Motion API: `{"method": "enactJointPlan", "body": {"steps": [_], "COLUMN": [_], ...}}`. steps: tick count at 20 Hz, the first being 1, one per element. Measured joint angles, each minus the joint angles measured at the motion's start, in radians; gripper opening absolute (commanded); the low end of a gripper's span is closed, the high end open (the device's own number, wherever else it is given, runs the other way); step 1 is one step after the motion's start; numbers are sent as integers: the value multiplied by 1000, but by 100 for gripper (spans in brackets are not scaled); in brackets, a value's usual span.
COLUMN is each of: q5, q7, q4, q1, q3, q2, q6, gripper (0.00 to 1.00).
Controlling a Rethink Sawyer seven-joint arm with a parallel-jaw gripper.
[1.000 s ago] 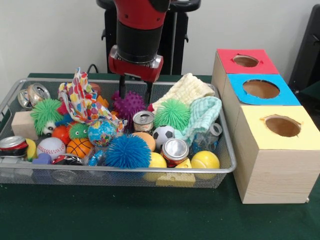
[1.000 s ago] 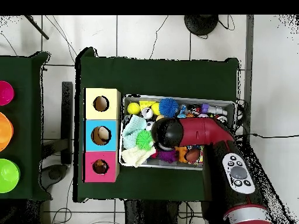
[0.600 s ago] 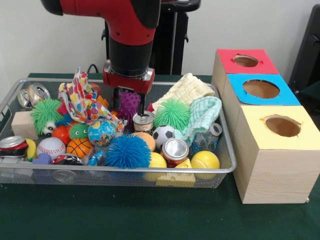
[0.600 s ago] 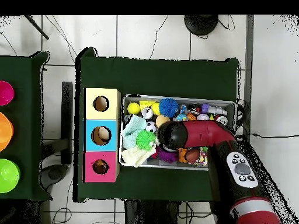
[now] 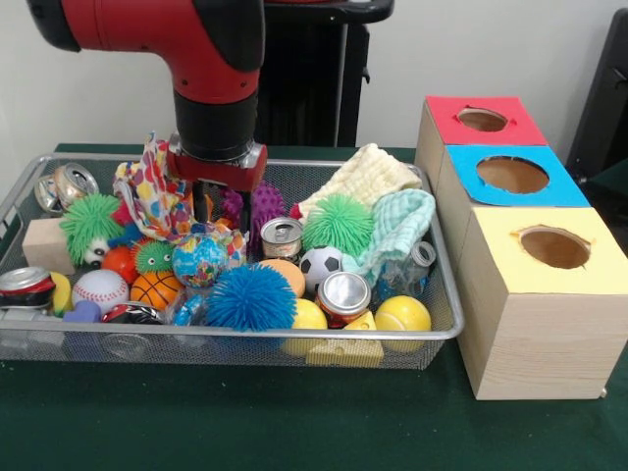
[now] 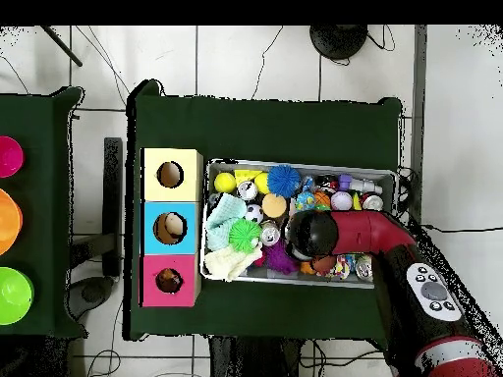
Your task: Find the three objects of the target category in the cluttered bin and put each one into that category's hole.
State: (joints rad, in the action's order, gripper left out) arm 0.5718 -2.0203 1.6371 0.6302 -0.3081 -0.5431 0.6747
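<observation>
Green tabletop (image 5: 294,422) is carrying a wire-mesh bin (image 5: 432,329) crowded with balls, cans, cloths; pincer (image 5: 218,211) is dipping beside the purple spiky ball (image 5: 267,204), grip open.

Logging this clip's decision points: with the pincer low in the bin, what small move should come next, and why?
Probably a short lift straight up. The pincer sits low between the polka-dot cloth and the purple spiky ball, and nothing shows in its grip. Rising first should clear the clutter before it repositions.
</observation>
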Motion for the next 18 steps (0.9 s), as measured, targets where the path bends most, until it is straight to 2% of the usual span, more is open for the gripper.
{"method": "enactJointPlan", "body": {"steps": [5,13,18], "q5": [5,6,6], "q7": [0,0,0], "q4": [34,139,163], "q1": [13,-13,-30], "q3": [-10,-11,-11], "q2": [-24,-110,-129], "q6": [0,0,0], "gripper": [100,100,100]}}
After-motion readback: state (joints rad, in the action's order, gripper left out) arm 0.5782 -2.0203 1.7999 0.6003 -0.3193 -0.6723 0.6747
